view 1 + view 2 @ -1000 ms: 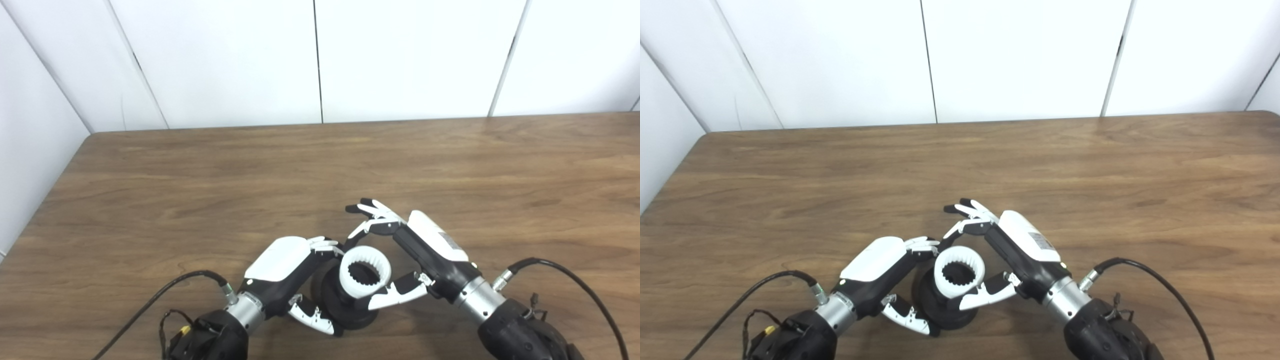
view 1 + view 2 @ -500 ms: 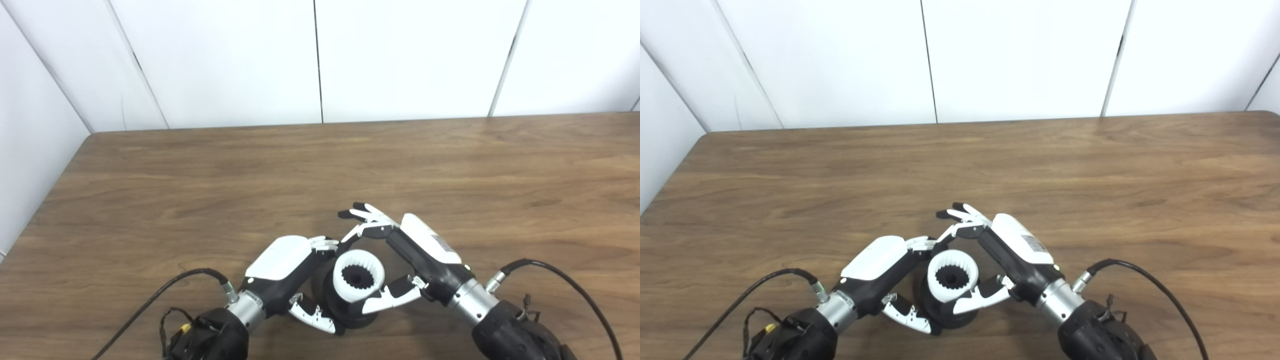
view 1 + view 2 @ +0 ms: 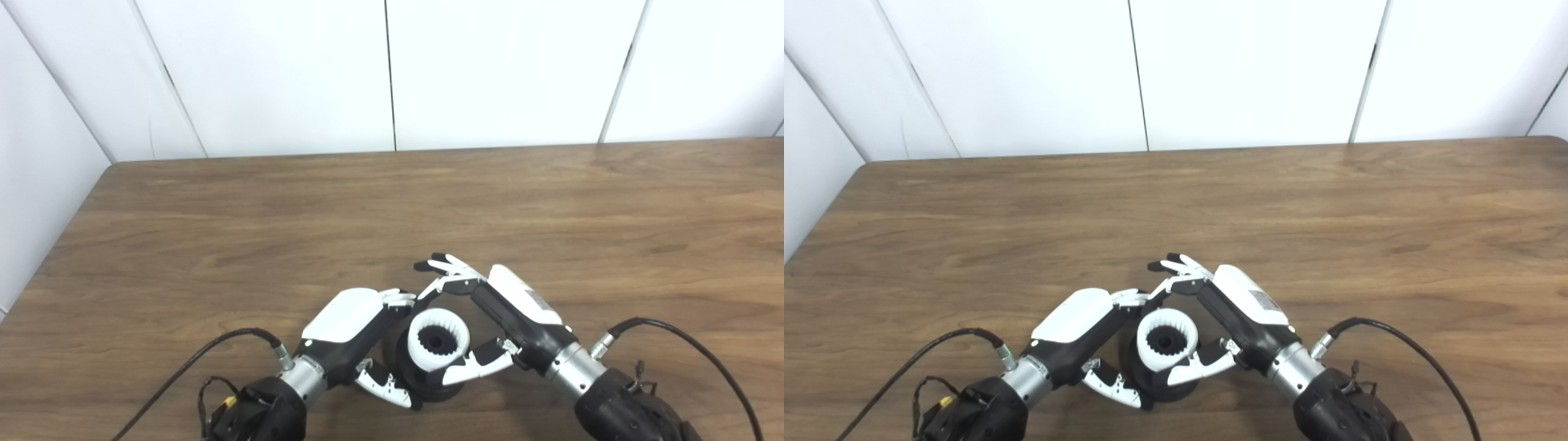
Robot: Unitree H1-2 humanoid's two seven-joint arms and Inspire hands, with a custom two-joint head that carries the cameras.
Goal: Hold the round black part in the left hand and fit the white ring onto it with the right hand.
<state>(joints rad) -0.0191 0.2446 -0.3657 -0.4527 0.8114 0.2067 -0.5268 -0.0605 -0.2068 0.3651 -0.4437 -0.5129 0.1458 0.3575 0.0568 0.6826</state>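
The round black part (image 3: pixel 429 383) stands on the wooden table (image 3: pixel 245 245) near its front edge. My left hand (image 3: pixel 361 337) is part open around it, thumb in front and fingers behind. The white toothed ring (image 3: pixel 438 340) sits on top of the black part, and the part's dark centre shows through the ring's hole. My right hand (image 3: pixel 490 318) is part open around the ring, its thumb against the ring's front right and one finger at the ring's far side; the other fingers spread out above. The same scene shows in the right eye view, with the ring (image 3: pixel 1167 339) on the black part (image 3: pixel 1157 386).
Black cables (image 3: pixel 208 355) trail from both wrists over the table's front. White wall panels (image 3: pixel 392 73) stand behind the table's far edge. The table's left edge (image 3: pixel 55 245) runs diagonally at the left.
My right hand has moved the white ring left and down onto the black part. The left hand and the black part have stayed where they were.
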